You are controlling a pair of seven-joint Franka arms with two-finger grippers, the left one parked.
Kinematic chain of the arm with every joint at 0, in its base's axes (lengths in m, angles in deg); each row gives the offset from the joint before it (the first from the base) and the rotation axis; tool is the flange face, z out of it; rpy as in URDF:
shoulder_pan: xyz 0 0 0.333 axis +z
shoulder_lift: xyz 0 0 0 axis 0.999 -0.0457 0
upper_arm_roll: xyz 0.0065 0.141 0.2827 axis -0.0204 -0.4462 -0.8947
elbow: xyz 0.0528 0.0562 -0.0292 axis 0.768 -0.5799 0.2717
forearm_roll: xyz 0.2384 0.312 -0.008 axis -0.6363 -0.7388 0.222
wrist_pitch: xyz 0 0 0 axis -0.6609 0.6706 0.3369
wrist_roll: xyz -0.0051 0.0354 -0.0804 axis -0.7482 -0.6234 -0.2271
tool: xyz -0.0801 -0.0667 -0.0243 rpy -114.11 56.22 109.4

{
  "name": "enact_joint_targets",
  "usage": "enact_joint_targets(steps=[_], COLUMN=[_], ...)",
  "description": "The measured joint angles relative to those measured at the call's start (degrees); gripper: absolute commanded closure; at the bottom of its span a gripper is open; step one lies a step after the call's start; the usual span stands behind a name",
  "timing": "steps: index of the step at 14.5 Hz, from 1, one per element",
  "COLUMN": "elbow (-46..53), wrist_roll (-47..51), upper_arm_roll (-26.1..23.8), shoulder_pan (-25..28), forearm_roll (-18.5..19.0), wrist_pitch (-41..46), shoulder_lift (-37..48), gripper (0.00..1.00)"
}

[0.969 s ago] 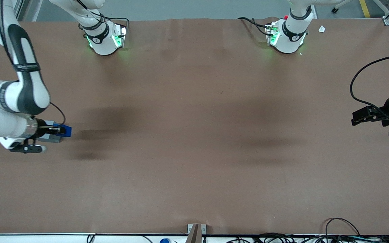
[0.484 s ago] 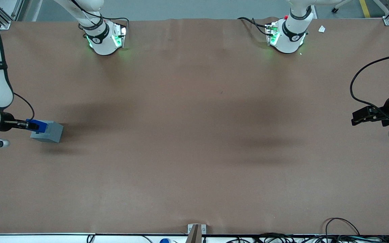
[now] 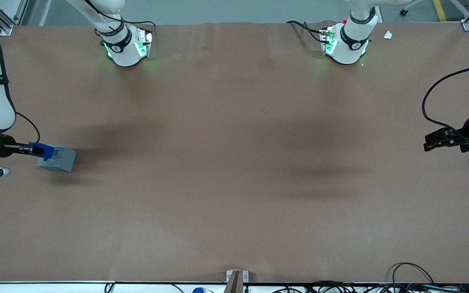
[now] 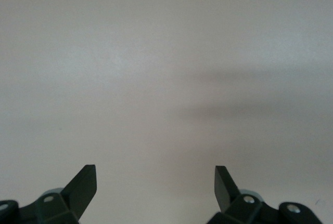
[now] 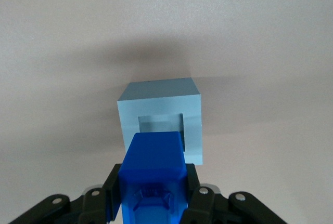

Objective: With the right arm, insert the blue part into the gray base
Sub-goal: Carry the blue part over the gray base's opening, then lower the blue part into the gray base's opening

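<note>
One step complete: blue part (image 5: 154, 174) picked up, clamped between black fingers (image 5: 200, 198) of gripper (image 3: 35, 149); jaws closed on part's sides; part held off brown table (image 3: 234, 171) at working arm's end. Gray base (image 3: 57, 158) sits on table directly beneath; square recess (image 5: 160, 125) visible, unfilled; part's leading end overlaps recess edge in wrist view. Remaining, by judgement: final alignment, descent, seating in recess, release.

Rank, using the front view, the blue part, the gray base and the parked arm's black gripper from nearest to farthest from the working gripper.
1. Blue part: clamped in the right arm's gripper, above the base's edge.
2. Gray base: on the table, directly under the part.
3. Parked arm's black gripper: at the parked arm's end of the table.
</note>
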Motion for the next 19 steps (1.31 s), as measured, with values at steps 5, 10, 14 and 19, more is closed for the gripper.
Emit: enact_joint_targets(steps=[5, 10, 14, 19], elbow=[-1.3, -4.4, -4.5, -4.5], wrist_roll=[0.0, 0.0, 0.0, 0.0], upper_arm_roll=[0.0, 0.0, 0.0, 0.0], shoulder_pan=[-0.1, -0.1, -0.1, -0.1], forearm_roll=[0.8, 1.0, 1.0, 1.0], wrist_pitch=[-2.4, -5.5, -6.0, -7.7], shoulder_lift=[-0.1, -0.2, -0.2, -0.2], gripper=[0.99, 0.99, 0.99, 0.99])
